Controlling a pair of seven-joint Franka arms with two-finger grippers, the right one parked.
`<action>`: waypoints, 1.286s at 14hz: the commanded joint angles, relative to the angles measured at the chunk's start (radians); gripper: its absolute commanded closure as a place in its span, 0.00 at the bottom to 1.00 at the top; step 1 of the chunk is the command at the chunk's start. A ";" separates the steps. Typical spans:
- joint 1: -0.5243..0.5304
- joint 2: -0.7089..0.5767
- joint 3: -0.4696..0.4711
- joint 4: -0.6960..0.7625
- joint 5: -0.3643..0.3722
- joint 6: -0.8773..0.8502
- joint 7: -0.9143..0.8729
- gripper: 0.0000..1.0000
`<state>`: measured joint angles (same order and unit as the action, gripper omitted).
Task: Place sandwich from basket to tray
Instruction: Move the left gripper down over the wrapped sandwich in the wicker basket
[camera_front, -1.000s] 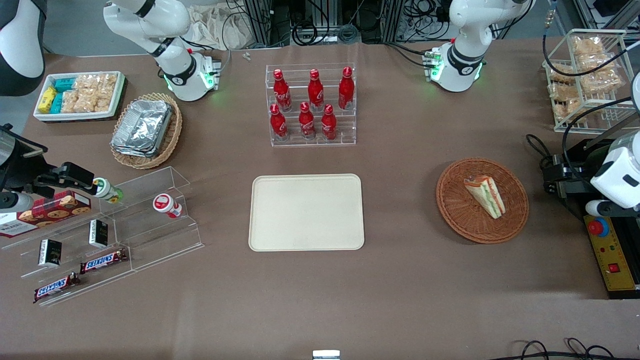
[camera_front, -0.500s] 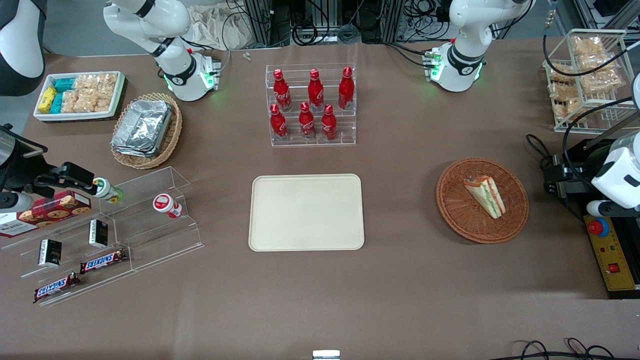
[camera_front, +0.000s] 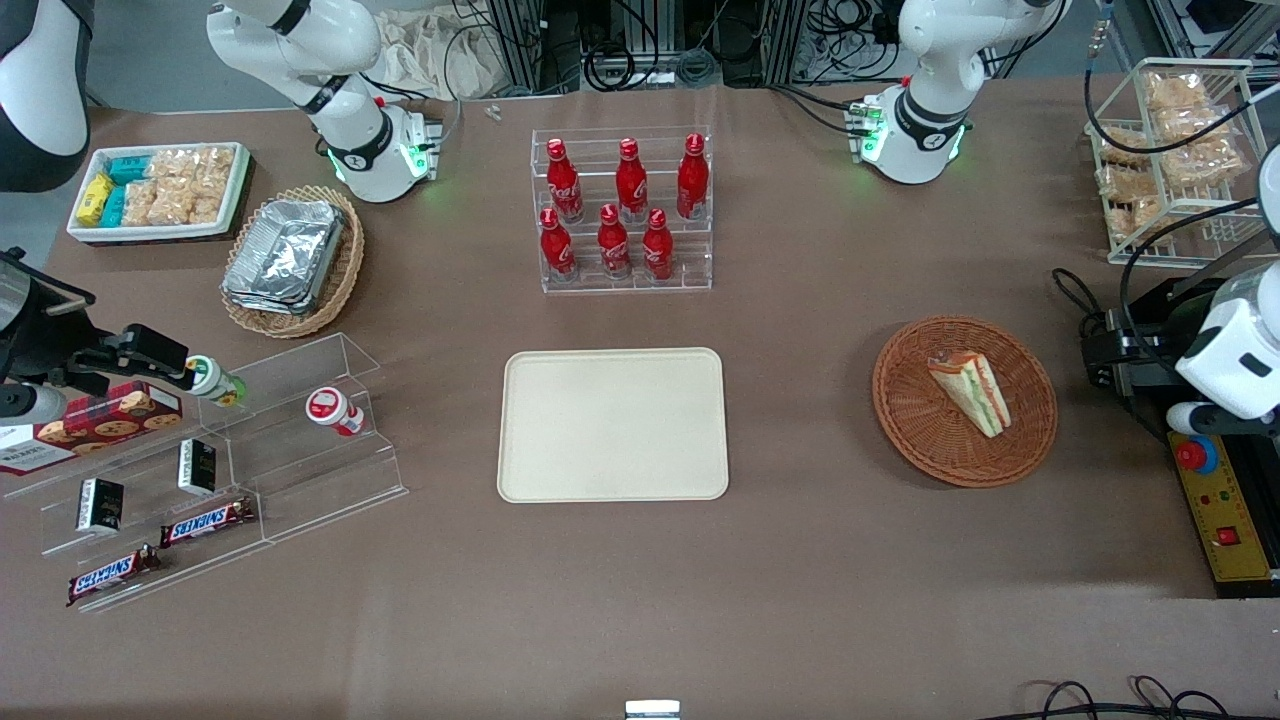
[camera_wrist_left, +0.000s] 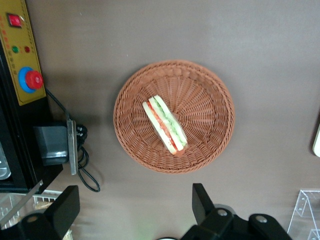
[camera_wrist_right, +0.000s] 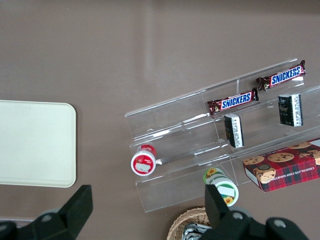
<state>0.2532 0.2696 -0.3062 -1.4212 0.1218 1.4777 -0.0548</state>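
Observation:
The sandwich (camera_front: 970, 392) (camera_wrist_left: 165, 125), a pale wedge with orange and green filling, lies in the round reddish-brown basket (camera_front: 920, 430) (camera_wrist_left: 205, 100) toward the working arm's end of the table. The cream tray (camera_front: 612, 425) (camera_wrist_right: 35, 142) sits flat at mid-table with nothing on it, well apart from the basket. My left gripper (camera_wrist_left: 134, 206) hovers high above the table beside the basket, open wide, with nothing between its black fingers (camera_wrist_left: 67, 210). Its white wrist (camera_front: 1235, 350) hangs over the black equipment at the table's edge.
A yellow control box with a red button (camera_front: 1225, 510) and a black box with cables (camera_front: 1110, 355) lie beside the basket. A bottle rack (camera_front: 625, 210) stands farther from the camera than the tray. Toward the parked arm's end stand acrylic snack shelves (camera_front: 220, 470) and a foil-filled basket (camera_front: 290, 260).
The working arm's wrist has barely moved. The sandwich, basket and tray have not moved.

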 joint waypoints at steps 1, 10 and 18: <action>0.008 -0.134 -0.005 -0.207 -0.040 0.112 -0.033 0.00; 0.006 -0.311 -0.005 -0.677 -0.094 0.488 -0.134 0.00; 0.009 -0.181 -0.001 -0.780 -0.076 0.696 -0.390 0.01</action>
<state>0.2536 0.0590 -0.3027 -2.1947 0.0400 2.1324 -0.3826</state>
